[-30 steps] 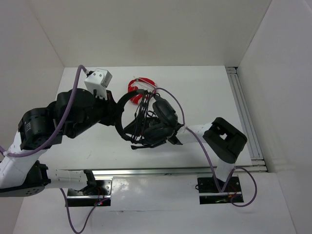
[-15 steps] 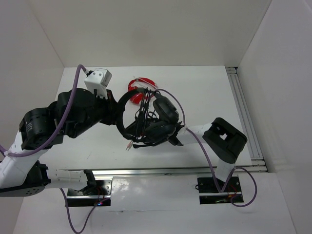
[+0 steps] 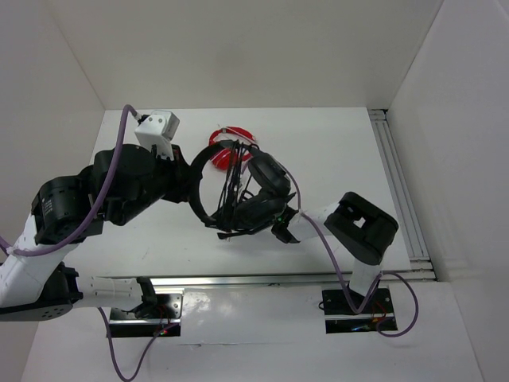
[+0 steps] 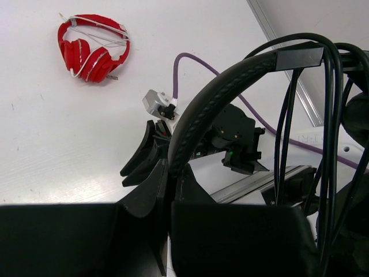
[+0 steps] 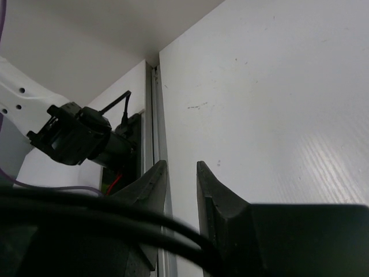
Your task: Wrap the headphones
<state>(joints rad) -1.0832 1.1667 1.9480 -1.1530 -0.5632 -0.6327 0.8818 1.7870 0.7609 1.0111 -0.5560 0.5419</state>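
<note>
The black headphones (image 3: 208,155) hang in the air between both arms. My left gripper (image 3: 193,185) is shut on the padded headband (image 4: 230,92), seen pinched between its jaws in the left wrist view (image 4: 173,167). Several strands of the thin black cable (image 3: 231,187) run across the headband loop, and also show in the left wrist view (image 4: 328,115). My right gripper (image 3: 236,221) is under the loop. In its wrist view (image 5: 180,164) the jaws stand a narrow gap apart, and the cable (image 5: 115,222) crosses near their base, blurred. The earcups are visible.
Red headphones (image 3: 227,134) lie on the white table behind the black ones and show in the left wrist view (image 4: 92,52). An aluminium rail (image 3: 394,183) runs along the right side. White walls enclose the table on three sides.
The black headband has risen slightly toward the back. My right wrist and elbow have shifted left, and the cable's loose end has swung right under the loop.
</note>
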